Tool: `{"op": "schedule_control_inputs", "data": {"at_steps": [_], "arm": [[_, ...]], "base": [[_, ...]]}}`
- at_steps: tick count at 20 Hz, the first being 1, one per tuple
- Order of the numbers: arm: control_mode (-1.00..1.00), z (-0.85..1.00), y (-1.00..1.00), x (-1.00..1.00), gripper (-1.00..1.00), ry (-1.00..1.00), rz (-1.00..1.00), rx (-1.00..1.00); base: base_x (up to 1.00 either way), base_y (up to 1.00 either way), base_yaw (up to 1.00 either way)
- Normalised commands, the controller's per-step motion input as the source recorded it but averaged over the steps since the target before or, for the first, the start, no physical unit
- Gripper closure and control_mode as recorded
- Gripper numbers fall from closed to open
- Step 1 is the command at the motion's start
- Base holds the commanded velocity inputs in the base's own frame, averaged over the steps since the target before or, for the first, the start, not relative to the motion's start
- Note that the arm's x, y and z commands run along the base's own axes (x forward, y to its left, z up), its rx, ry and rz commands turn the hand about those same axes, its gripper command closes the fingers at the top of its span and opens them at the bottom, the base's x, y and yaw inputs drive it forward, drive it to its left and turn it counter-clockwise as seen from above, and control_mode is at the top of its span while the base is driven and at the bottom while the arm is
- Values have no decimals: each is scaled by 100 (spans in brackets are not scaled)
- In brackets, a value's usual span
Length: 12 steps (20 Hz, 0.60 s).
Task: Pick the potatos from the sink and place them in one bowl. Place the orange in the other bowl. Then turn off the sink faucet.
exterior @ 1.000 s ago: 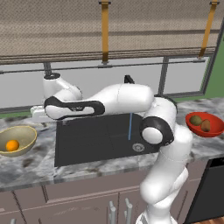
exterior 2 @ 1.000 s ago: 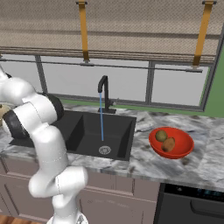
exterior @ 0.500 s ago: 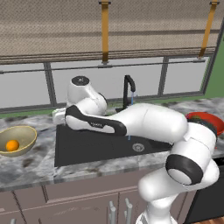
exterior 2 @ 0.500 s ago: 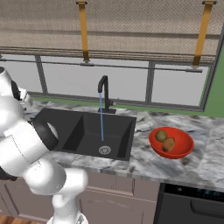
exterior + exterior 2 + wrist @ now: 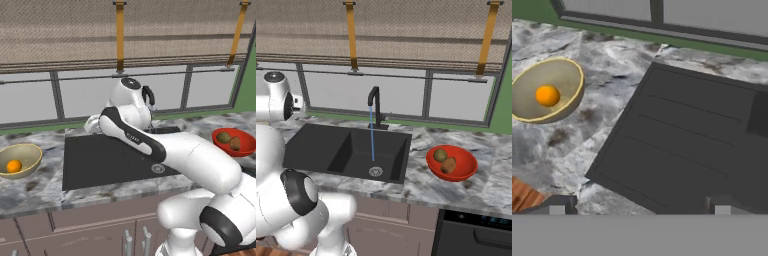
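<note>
Potatoes (image 5: 445, 160) and orange (image 5: 14, 166) are bowled; only the faucet (image 5: 374, 106) remains, centre frame, water running. Rigid, slick metal, so push its handle, no squeeze needed. Pincer (image 5: 639, 209) is spread, empty.

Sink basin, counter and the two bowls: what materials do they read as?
Sink: matte black, likely composite or coated metal; no glare. Counter: grey veined stone, marble-like. Red bowl: glossy, glazed ceramic or plastic. Tan-yellow bowl: smooth, duller sheen; ceramic or wood, unclear.

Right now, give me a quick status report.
Gripper open, empty. Potatoes in red bowl, orange in tan bowl. Faucet running, path looks clear.
</note>
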Motion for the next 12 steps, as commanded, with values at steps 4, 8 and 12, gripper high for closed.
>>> {"op": "schedule_control_inputs", "data": {"at_steps": [4, 8, 12], "arm": [[-100, 14, -70, -16, -100, -2, 14, 1], [-100, 1, -67, -6, -100, -6, 13, 0], [-100, 2, -70, 0, -100, -11, 18, 0]], "base": [[0, 0, 0], [0, 0, 0], [0, 0, 0]]}}
